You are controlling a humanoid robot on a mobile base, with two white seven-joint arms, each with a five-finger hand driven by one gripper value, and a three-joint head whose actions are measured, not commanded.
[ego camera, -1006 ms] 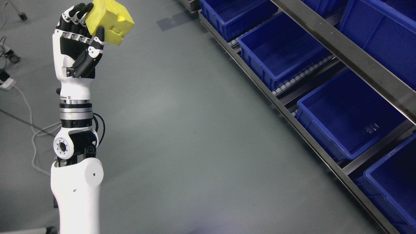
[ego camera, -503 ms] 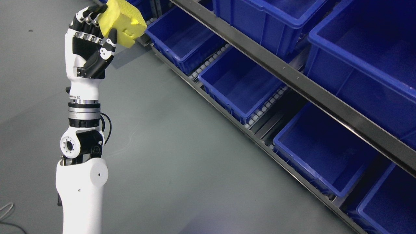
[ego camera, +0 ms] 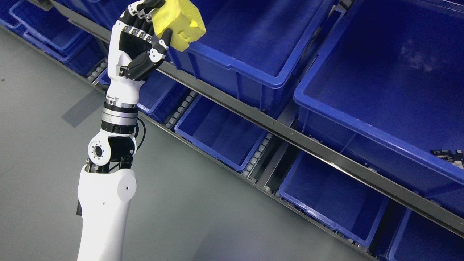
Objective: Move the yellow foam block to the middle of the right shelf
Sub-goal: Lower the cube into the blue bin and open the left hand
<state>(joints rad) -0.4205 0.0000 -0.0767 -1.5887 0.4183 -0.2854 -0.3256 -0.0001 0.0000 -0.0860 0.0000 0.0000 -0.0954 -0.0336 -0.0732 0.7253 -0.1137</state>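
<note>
Left hand [ego camera: 139,47] raised, fingers pinching yellow foam block [ego camera: 179,20] at top; block now over near-left corner of upper blue bin [ego camera: 253,78] on shelf rail [ego camera: 290,136]. Camera has swung toward the rack since earlier; grip unchanged.

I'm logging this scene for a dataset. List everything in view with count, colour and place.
yellow foam block: one, yellow, top centre-left, held in front of an upper bin
bins: at least eight, blue, in two sloping tiers across the top and right
shelf rail: one, grey metal, running diagonally between the tiers
small dark object: one, black, inside the large right bin; too small to identify
floor: grey, left and bottom
left hand: one, white and black, shut on the block
</note>
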